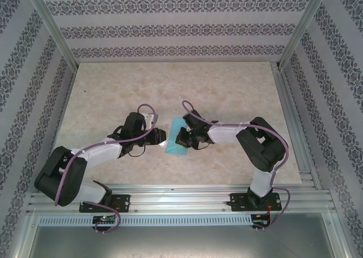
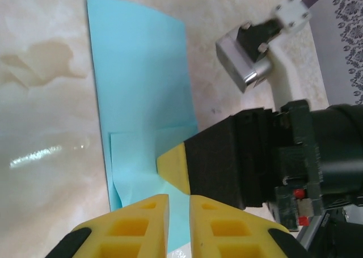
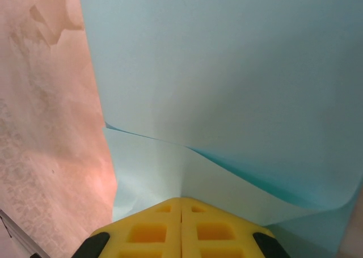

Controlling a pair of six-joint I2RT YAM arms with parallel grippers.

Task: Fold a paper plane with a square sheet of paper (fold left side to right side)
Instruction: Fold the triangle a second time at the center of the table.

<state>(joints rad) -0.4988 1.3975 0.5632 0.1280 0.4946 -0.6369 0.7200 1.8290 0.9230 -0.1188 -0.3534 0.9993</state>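
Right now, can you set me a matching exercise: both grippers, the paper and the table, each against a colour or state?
Things:
1. left gripper
2. right gripper
3. sheet of paper
4. table

Colours or states:
A. pale, marbled
B. fingers shut, tips at the paper
C. light blue, partly folded
D. fingers a narrow gap apart

Pairs: 1-D, 2-B, 3-C, 4-A

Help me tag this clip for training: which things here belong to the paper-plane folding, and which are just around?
Job in hand:
- light-blue paper sheet, partly folded
- left gripper
- right gripper

Just there:
- marble-look tabletop
- aluminium rail
- patterned walls
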